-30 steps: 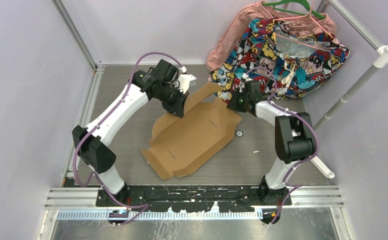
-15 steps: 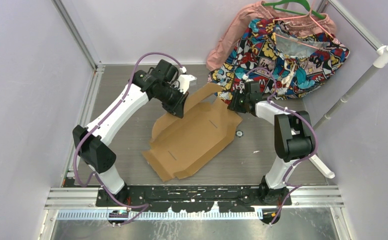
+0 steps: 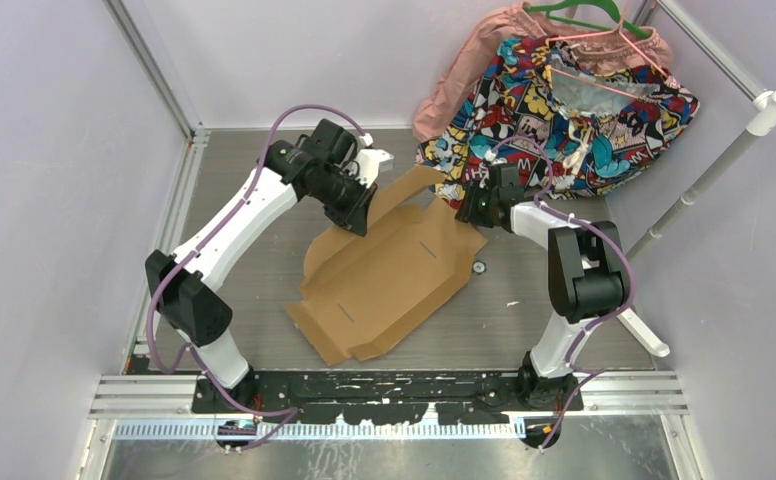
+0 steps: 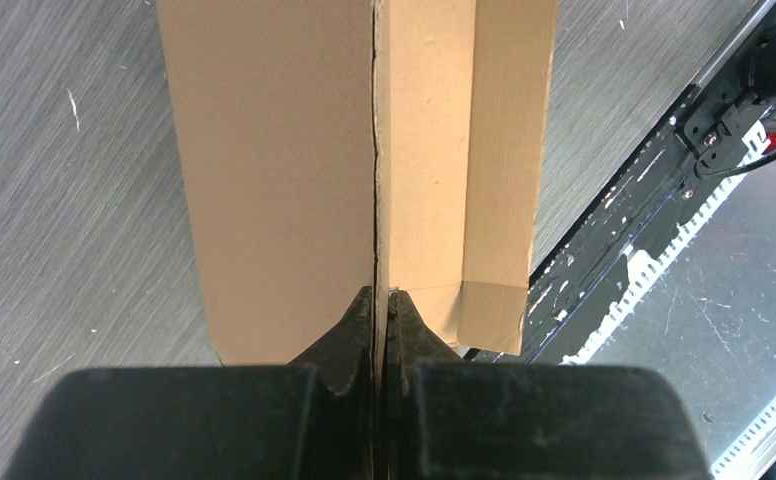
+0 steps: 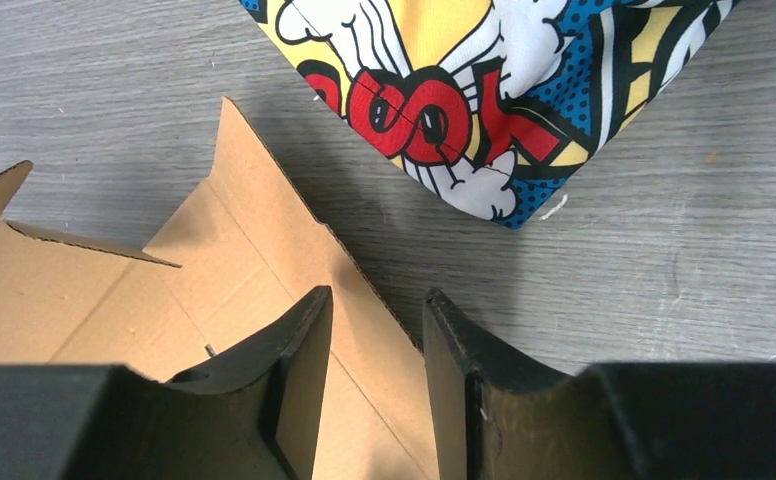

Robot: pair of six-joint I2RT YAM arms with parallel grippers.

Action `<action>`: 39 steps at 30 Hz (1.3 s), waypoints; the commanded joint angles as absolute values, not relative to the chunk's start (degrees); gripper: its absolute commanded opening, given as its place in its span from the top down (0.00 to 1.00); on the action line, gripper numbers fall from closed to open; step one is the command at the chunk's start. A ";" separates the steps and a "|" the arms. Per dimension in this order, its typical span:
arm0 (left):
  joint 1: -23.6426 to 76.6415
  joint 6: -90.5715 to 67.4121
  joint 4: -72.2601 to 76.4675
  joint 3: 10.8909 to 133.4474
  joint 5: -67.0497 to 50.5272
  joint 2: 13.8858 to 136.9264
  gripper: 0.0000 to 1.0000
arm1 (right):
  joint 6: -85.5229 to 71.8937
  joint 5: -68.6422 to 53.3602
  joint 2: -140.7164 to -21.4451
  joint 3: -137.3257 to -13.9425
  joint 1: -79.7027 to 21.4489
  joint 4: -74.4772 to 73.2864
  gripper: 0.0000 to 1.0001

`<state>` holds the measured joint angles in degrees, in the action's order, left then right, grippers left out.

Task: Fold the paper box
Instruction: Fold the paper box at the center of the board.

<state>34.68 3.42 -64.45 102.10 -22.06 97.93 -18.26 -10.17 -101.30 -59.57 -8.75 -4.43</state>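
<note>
The paper box [image 3: 394,270] is a brown cardboard sheet lying partly folded in the middle of the table, with its far-left side wall raised. My left gripper [image 3: 360,214] is shut on the top edge of that raised wall [image 4: 274,150], the thin board pinched between its black fingertips [image 4: 356,318]. My right gripper [image 3: 467,212] stands open at the sheet's far-right corner flap [image 5: 264,260]. Its left finger [image 5: 299,340] hangs over the cardboard and its right finger [image 5: 454,350] over the bare table, with the flap's edge running between them.
A comic-print cloth [image 3: 564,110] lies just behind the right gripper, its corner [image 5: 444,90] close to the fingers. A pink garment [image 3: 454,90] and a green hanger [image 3: 584,12] lie with it. A white pole [image 3: 724,165] leans at the right. A small round fitting [image 3: 478,267] sits beside the box.
The right wrist has nudged slightly at the box's far-right corner. The left arm and the box have held still.
</note>
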 commanded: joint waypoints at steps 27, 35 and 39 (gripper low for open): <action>33.00 2.02 -64.64 109.61 -9.58 94.99 0.99 | -23.66 -3.07 -75.39 -55.94 -25.67 -24.93 0.56; 32.99 2.27 -66.79 113.29 -6.36 94.68 1.00 | -26.68 -1.98 -72.34 -47.96 -31.39 -23.60 0.58; 33.02 2.46 -68.85 116.54 -5.68 94.98 0.99 | -27.10 -1.78 -73.16 -46.19 -31.69 -23.75 0.59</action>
